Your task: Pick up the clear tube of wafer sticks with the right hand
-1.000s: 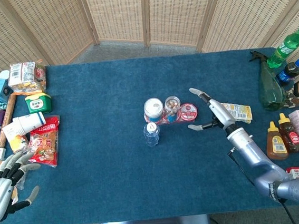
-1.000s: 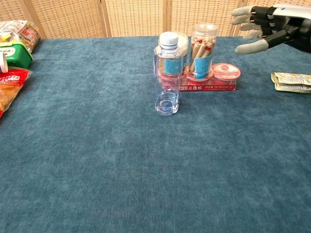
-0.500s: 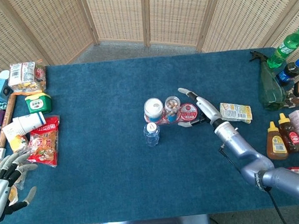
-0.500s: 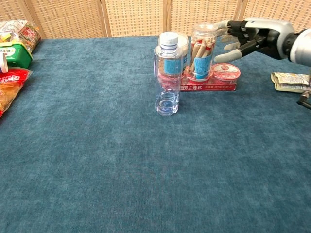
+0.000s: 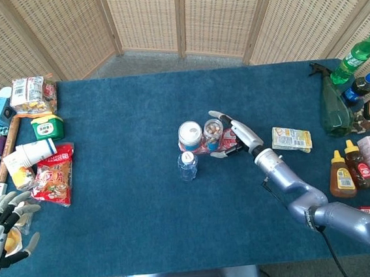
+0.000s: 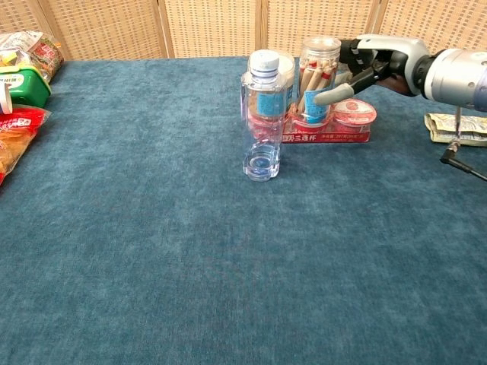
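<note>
The clear tube of wafer sticks [image 5: 213,134] [image 6: 318,79] stands upright on a red tray [image 6: 327,138], between a white-lidded can [image 5: 190,135] and a pink-lidded cup [image 6: 354,112]. My right hand [image 5: 232,135] [image 6: 367,67] is at the tube's right side. Its thumb reaches across the front of the tube and its other fingers reach behind it; a firm grip does not show. The tube remains on the tray. My left hand [image 5: 2,229] hangs with spread fingers at the table's near left corner, holding nothing.
A small water bottle [image 5: 187,166] [image 6: 262,114] stands just in front of the tray. A yellow packet [image 5: 291,139] [image 6: 456,127] lies right of the hand. Bottles and jars [image 5: 345,162] crowd the right edge, snack packs [image 5: 47,174] the left edge.
My right hand has moved left, from beside the yellow packet to the tube, and its fingers now flank it. The left hand has drifted slightly left.
</note>
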Robot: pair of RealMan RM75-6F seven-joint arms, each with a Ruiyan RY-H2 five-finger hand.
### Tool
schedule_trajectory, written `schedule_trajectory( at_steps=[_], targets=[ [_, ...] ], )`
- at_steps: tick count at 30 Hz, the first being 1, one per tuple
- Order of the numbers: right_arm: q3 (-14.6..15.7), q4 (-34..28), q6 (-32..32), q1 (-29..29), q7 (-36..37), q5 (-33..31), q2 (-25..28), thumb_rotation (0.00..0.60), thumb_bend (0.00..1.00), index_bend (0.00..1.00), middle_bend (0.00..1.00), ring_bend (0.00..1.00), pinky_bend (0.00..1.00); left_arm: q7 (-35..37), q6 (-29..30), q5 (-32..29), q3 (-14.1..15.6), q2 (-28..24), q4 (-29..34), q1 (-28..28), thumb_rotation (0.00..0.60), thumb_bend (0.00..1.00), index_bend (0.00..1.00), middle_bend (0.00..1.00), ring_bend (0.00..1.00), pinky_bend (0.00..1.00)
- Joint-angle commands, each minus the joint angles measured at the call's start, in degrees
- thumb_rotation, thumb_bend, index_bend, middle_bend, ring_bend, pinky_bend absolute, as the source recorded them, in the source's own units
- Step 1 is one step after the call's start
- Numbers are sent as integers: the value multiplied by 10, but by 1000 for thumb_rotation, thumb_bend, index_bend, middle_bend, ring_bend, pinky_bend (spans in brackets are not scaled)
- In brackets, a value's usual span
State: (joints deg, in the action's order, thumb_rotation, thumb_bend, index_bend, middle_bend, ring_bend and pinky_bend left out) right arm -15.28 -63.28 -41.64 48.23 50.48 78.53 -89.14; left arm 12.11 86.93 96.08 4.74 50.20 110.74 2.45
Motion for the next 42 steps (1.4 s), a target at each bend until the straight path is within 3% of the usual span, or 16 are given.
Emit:
schedule_trajectory(
  at_steps=[1,5,8,10,16,19,21,24,32,42],
  targets=[
    [-3,3,3,6,-4,-4,-5,599,57,0,80,0,27,3,4,0,1,-1,-2,-3,600,433,288,159,0,0],
    [-6,4,8,14,-7,-8,-10,600,57,0,128,0,67,9,8,-3,2,-1,-8,-7,600,435,289,158,0,0],
    [-8,9,13,19,-9,-13,-15,600,58,0,231,14,146,13,9,-4,2,0,-11,-9,600,435,289,159,0,0],
    [-10,12,13,20,-6,-17,-18,600,61,61,379,117,254,14,10,-5,2,0,-13,-11,600,435,289,158,0,0],
    [-22,24,-3,15,4,-33,-31,600,81,394,766,550,657,16,9,-8,1,2,-16,-11,600,434,288,159,0,0],
    [-27,36,-14,11,11,-38,-37,600,94,502,908,759,846,14,9,-8,0,1,-15,-11,600,434,288,159,0,0],
    [-30,41,-21,6,19,-40,-38,600,100,538,949,835,914,14,9,-9,-1,1,-14,-11,600,435,289,159,0,0],
    [-33,43,-35,-5,27,-45,-36,600,109,579,991,880,943,12,4,-10,-1,2,-13,-9,600,435,288,159,0,0],
    [-39,3,-79,-34,14,-45,-4,600,110,581,993,883,944,6,-11,-6,-4,9,-10,1,600,434,288,159,0,0],
    [-93,-165,-160,-68,-59,-75,78,600,111,581,994,915,944,8,-24,-2,-1,20,-14,7,600,434,288,160,0,0]
  ],
)
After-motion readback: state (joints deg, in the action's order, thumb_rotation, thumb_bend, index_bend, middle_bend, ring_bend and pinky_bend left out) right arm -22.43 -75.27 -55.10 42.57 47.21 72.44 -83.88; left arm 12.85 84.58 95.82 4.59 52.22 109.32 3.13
